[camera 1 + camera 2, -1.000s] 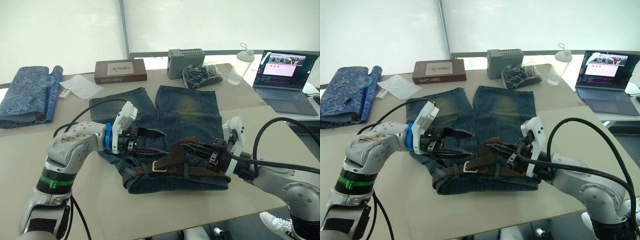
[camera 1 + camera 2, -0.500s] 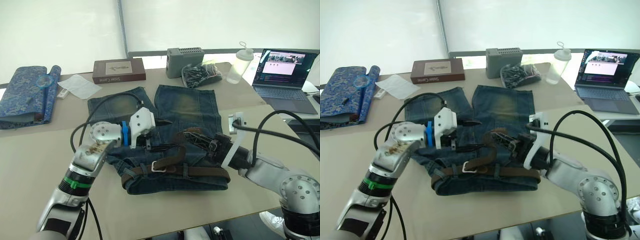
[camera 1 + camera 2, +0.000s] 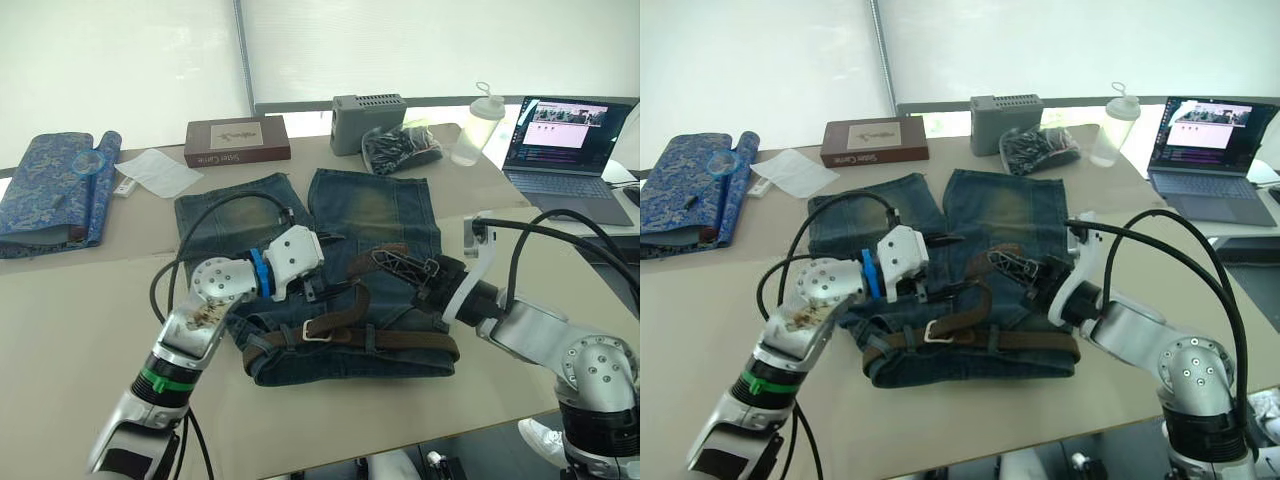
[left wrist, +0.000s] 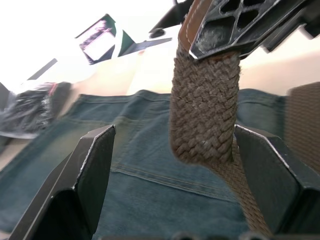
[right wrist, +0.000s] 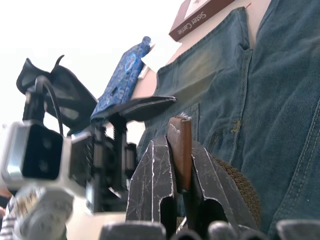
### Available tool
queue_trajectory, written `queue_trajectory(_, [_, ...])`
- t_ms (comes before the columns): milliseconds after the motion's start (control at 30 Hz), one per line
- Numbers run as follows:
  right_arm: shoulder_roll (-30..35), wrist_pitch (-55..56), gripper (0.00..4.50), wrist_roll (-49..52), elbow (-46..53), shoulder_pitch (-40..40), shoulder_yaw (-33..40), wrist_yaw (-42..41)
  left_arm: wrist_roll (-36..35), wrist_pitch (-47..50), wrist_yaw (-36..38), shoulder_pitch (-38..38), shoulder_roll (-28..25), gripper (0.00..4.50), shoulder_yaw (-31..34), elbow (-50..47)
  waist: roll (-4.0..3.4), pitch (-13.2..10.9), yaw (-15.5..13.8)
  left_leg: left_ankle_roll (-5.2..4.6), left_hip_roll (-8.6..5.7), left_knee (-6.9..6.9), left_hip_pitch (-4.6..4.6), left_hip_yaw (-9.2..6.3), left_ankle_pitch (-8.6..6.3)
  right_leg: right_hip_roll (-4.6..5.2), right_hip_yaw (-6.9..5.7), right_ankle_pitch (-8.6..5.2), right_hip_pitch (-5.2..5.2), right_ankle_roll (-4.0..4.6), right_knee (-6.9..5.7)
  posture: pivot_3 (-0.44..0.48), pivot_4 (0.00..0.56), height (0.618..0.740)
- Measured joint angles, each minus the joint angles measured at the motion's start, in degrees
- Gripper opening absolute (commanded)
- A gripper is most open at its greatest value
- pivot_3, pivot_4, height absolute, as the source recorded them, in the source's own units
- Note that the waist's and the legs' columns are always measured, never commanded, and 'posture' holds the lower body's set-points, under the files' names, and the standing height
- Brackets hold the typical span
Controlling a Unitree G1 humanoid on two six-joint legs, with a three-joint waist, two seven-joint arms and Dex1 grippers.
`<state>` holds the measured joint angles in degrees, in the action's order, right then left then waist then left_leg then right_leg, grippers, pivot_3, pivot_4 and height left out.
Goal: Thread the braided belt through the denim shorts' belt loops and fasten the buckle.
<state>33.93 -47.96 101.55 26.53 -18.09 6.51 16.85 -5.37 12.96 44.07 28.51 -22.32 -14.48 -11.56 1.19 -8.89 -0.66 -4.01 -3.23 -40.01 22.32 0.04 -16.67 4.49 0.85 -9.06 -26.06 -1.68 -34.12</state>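
The braided belt (image 3: 352,335) runs through the waistband of the denim shorts (image 3: 330,250) at 6 o'clock. The right gripper (image 5: 181,170) clamps its raised tip. The left gripper (image 4: 170,165) jaws stand wide apart around that strap.

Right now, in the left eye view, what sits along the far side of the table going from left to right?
Blue patterned rolled cloth → white paper sheet → brown flat box → grey rectangular box → black bundle in a clear bag → clear plastic shaker bottle → open laptop.
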Motion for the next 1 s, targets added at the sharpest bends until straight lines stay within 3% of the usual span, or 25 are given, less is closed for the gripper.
queue_trajectory(67, [-0.55,0.18,0.00,0.37,-0.18,-0.42,-0.99,1.50,1.83,-0.08,-2.56,-0.28,1.18,3.97,-0.52,-0.06,0.00,0.00,0.01,0.01,0.02,-0.05,0.01,0.00,0.02,-0.01,-0.01,0.05,0.00,0.02,-0.01,0.000,0.150,0.740])
queue_trajectory(133, [-1.13,0.88,0.00,0.82,-0.28,-0.51,-1.33,2.72,3.42,-0.39,-3.92,-0.27,1.28,3.43,-0.72,-0.63,0.00,0.00,0.01,0.02,0.03,-0.05,0.00,0.00,0.04,-0.01,0.00,0.07,0.00,0.03,-0.02,0.000,0.150,0.740])
queue_trajectory(200, [-1.16,1.50,0.00,0.99,-0.76,-0.84,-1.33,3.56,5.01,-1.18,-4.79,-0.27,1.29,2.68,-1.14,-1.26,0.00,0.00,0.01,0.01,0.02,-0.06,0.00,0.02,0.06,-0.04,0.00,0.09,0.00,0.04,-0.03,0.000,0.150,0.740])
queue_trajectory(367, [-1.23,2.44,0.00,1.27,-1.41,-1.28,-1.53,5.24,6.37,-5.35,-4.83,-0.50,0.48,0.22,-2.17,-1.34,0.00,0.00,0.04,0.00,0.03,-0.06,0.00,0.04,0.09,-0.04,0.00,0.11,0.00,0.04,-0.04,0.000,0.150,0.740])
queue_trajectory(400, [-1.28,2.60,0.00,1.85,-1.48,-1.28,-1.66,5.55,6.53,-6.13,-4.58,-0.55,-0.12,0.02,-2.19,-1.33,-0.01,0.00,0.07,0.00,0.04,-0.06,0.00,0.05,0.08,-0.04,0.00,0.12,-0.01,0.05,-0.04,0.000,0.150,0.740])
queue_trajectory(533, [-1.43,2.78,0.00,3.07,-1.75,-1.29,-2.36,5.70,6.45,-8.08,-3.54,-0.65,-1.98,0.02,-2.06,-1.18,-0.01,0.00,0.07,-0.01,0.04,-0.06,0.00,0.05,0.09,-0.04,-0.01,0.12,-0.01,0.05,-0.04,0.000,0.150,0.740])
queue_trajectory(567, [-1.18,2.65,0.92,2.91,-1.75,-1.31,-2.89,5.26,6.06,-8.70,-2.74,-0.65,-2.79,0.00,-1.87,-0.99,-0.01,0.00,0.08,-0.01,0.04,-0.07,0.00,0.06,0.09,-0.05,-0.01,0.12,-0.01,0.05,-0.04,0.000,0.150,0.740])
queue_trajectory(633, [0.12,1.35,1.43,1.00,-1.17,-1.31,-3.97,3.12,5.23,-9.76,-1.51,-0.67,-4.70,0.00,-0.38,0.11,-0.01,0.01,0.16,-0.01,0.04,-0.07,-0.01,0.07,0.09,-0.06,-0.01,0.12,-0.01,0.05,-0.04,0.000,0.150,0.740])
queue_trajectory(733, [7.61,-0.81,1.43,-12.63,2.56,-0.96,-7.23,-5.62,4.20,-13.37,2.30,-1.74,-11.77,0.00,3.52,3.85,-0.04,0.02,0.44,-0.02,0.06,-0.05,-0.03,0.12,0.09,-0.13,-0.04,0.11,-0.06,0.06,-0.07,0.000,0.150,0.740])
queue_trajectory(833, [15.19,-0.55,1.43,-32.15,5.68,0.05,-16.12,-17.79,3.90,-18.95,6.36,-2.65,-17.80,0.00,6.30,8.05,-0.04,0.02,0.47,-0.02,0.04,-0.07,-0.03,0.13,0.09,-0.17,-0.11,0.10,-0.03,0.06,-0.03,0.000,0.150,0.740])
queue_trajectory(1000, [16.54,3.44,1.43,-51.77,5.33,2.68,-26.49,-32.66,4.03,-29.60,12.00,-3.23,-24.74,0.00,6.94,12.74,-0.04,0.02,0.10,-0.11,-0.01,-0.25,0.01,0.17,0.04,-0.09,-0.11,0.14,-0.02,0.00,-0.01,0.000,0.150,0.740])
